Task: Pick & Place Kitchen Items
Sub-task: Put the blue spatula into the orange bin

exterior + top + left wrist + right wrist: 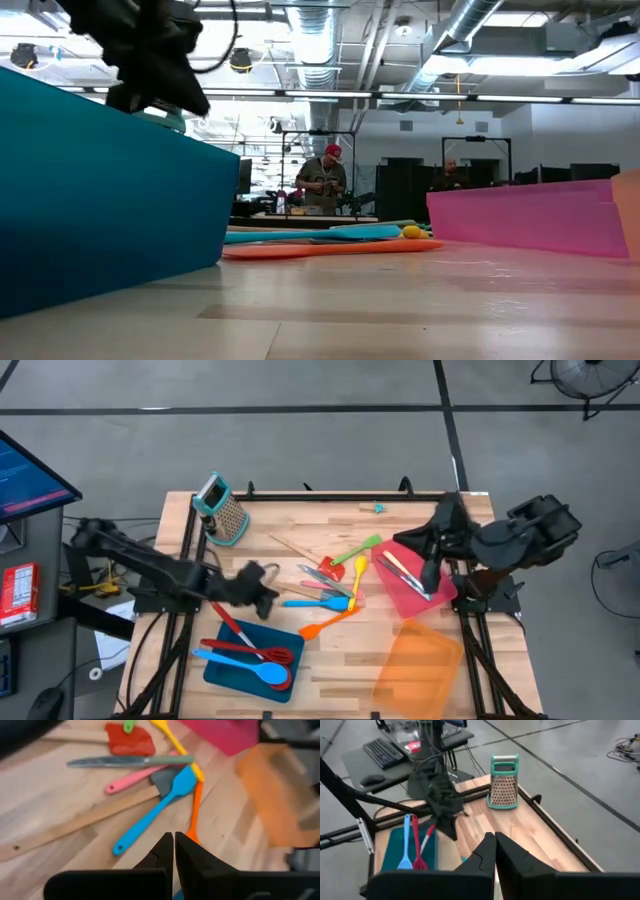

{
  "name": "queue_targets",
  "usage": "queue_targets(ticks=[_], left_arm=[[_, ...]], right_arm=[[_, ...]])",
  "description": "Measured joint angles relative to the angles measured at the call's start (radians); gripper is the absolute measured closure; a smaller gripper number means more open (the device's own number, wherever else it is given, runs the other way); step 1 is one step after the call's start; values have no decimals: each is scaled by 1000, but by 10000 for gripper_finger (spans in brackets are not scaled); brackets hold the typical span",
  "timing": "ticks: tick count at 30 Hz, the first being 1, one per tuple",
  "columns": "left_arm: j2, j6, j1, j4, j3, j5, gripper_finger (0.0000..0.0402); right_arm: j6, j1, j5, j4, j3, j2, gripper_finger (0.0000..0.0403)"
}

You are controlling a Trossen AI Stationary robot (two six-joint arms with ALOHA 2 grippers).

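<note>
Utensils: loose kitchen items (335, 585) mid-tabletop (300, 515); more in the blue tray (225, 665) and pink tray (400, 600).
Handling: likely light, slim, stiff; smooth handles may slip, so grip mid-handle.
Left end effector (174, 851): closed, empty, above the pile.
Right end effector (495, 851): closed, empty, over the pink tray.
</note>
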Motion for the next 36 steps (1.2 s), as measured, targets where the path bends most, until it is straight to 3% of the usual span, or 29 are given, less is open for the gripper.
queue_targets(ticks=[7, 15, 25, 36], left_arm=[[316, 18, -5, 3, 175, 87, 401], [507, 78, -4, 4, 358, 151, 401], [609, 9, -35, -48, 375, 220, 402], [604, -110, -154, -191, 375, 216, 401]], right_arm=[[0, -9, 1, -24, 1, 33, 393], [0, 17, -4, -52, 1, 57, 401], [69, 62, -27, -52, 1, 62, 399], [98, 122, -24, -51, 1, 62, 401]])
